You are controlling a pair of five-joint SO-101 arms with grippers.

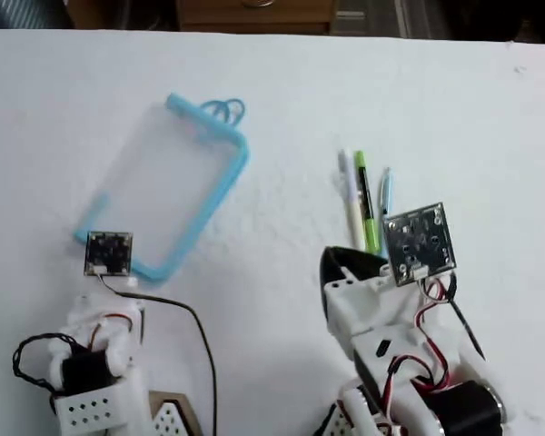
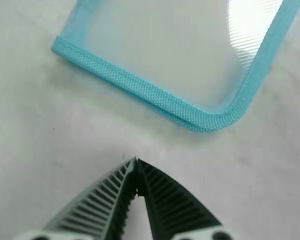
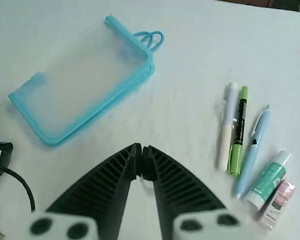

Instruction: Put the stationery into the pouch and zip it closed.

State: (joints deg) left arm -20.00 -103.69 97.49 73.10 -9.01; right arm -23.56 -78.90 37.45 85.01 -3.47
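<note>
A clear pouch [image 1: 163,182] with light-blue trim lies flat on the white table at the left, its loop pull at the far end. In the left wrist view my left gripper [image 2: 136,172] is shut and empty, just short of the pouch's [image 2: 155,95] near corner. A white pen [image 3: 226,125], a green marker [image 3: 238,131], a blue pen [image 3: 252,150], a glue stick [image 3: 267,180] and a pink eraser [image 3: 279,204] lie in a row on the table's right. My right gripper [image 3: 141,155] is shut and empty, between the pouch [image 3: 80,85] and the stationery.
The left arm's base [image 1: 91,391] and its black cable [image 1: 195,336] take up the near left. The right arm's body [image 1: 409,363] covers the near ends of the pens [image 1: 365,195]. The table's far edge [image 1: 272,34] runs along the back.
</note>
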